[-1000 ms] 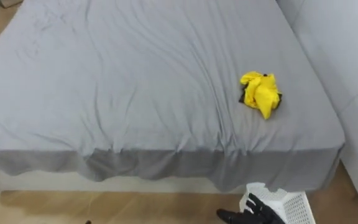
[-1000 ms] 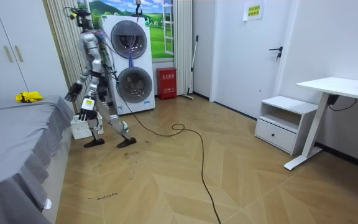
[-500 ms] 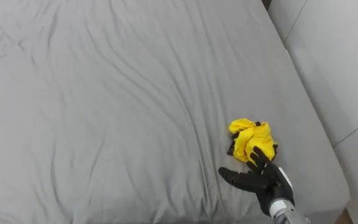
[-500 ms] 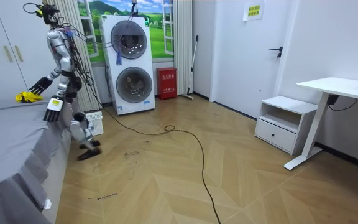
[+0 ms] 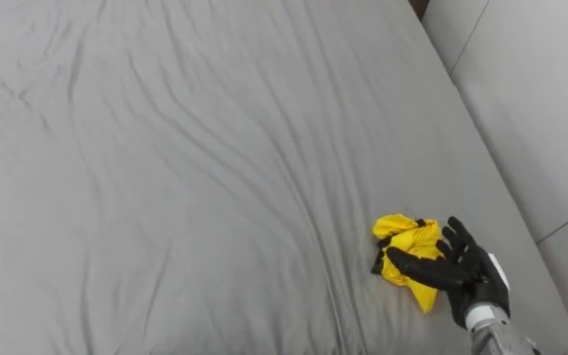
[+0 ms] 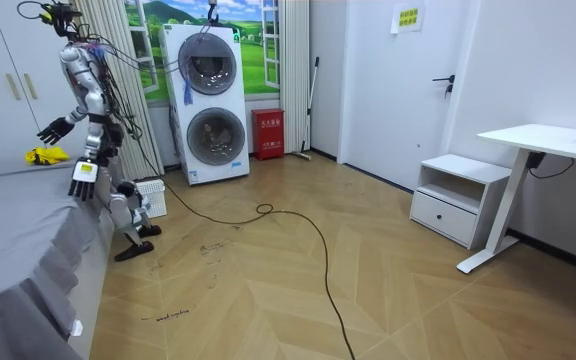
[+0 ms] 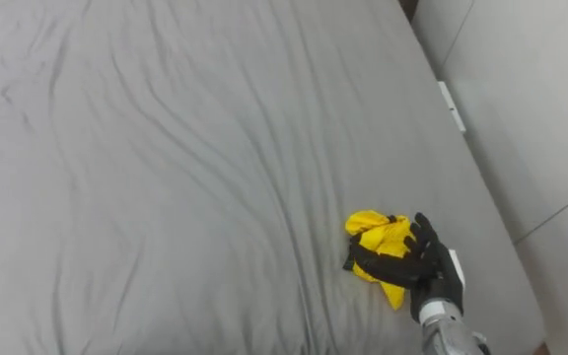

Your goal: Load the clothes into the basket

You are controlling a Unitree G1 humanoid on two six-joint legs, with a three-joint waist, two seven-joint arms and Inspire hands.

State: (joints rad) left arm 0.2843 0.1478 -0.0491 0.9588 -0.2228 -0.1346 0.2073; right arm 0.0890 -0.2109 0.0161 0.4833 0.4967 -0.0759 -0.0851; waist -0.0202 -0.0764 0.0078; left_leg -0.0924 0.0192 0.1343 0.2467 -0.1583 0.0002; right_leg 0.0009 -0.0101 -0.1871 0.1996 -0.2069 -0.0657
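Your right hand [image 5: 469, 276] hovers above the yellow clothes [image 5: 407, 237], lower right of frame on the bed [image 5: 166, 177]; fingers open, not gripping. Left hand [image 6: 83, 178] hangs w/ fingers relaxed. Basket [image 6: 152, 196] stands on the floor [image 6: 268, 280].

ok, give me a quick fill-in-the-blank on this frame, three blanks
The crumpled garment on the grey bed is ____.
The hand held above it is the robot's ____ one.
The white basket stands on the ____, near the robot's feet.
Missing: yellow; right; floor.
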